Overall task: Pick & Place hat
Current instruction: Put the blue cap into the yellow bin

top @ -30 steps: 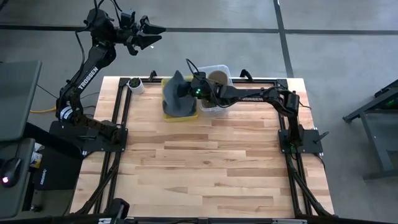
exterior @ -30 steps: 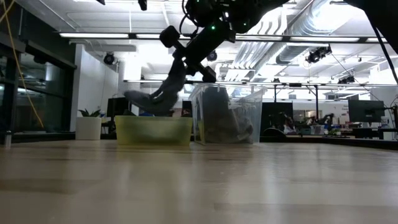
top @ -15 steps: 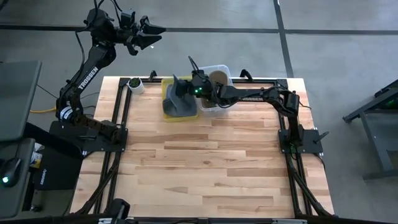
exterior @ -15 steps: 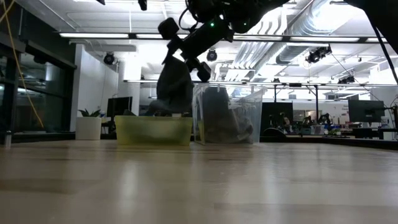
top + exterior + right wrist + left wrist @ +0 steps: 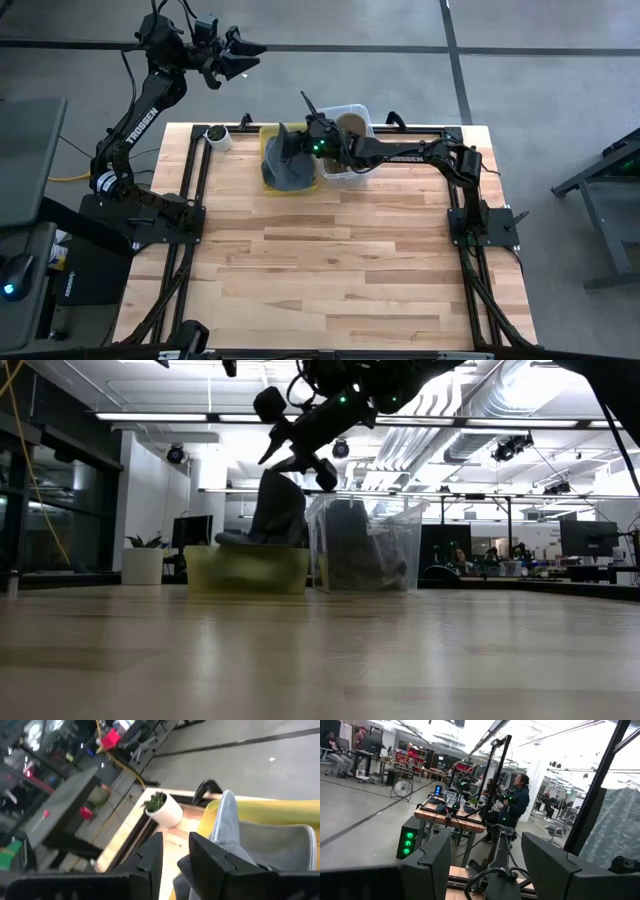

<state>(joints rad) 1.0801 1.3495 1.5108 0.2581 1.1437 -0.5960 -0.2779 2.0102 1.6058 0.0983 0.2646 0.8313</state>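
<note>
The grey hat [image 5: 285,165] stands upright in the yellow bin [image 5: 268,131] at the table's far edge. In the low view its crown [image 5: 276,505] rises above the bin's wall [image 5: 245,570]. My right gripper [image 5: 295,460] hovers just over the hat's top, reaching in from the right. In its wrist view the gripper [image 5: 175,852] is open with bare table between the fingers, and the hat's peak [image 5: 225,822] stands beside one finger. My left gripper [image 5: 245,55] is open, raised high beyond the table's far left corner, and faces the room [image 5: 487,865]. My right gripper has nothing between its fingers. The hat's upright peak [image 5: 222,837] stands close against the outer side of one finger [image 5: 202,852]; whether they touch, I cannot tell.
A clear plastic bin [image 5: 355,112] with dark items inside [image 5: 365,550] stands against the yellow bin's right side. A small white pot with a plant [image 5: 216,135] sits at the far left corner. The wooden tabletop [image 5: 340,260] stretches toward the near edge.
The hat has settled into the yellow bin below my right gripper. A second ago the hat hung spread out and tilted above the bin. Now it has sunk in and stands upright with its lower part inside the bin.
</note>
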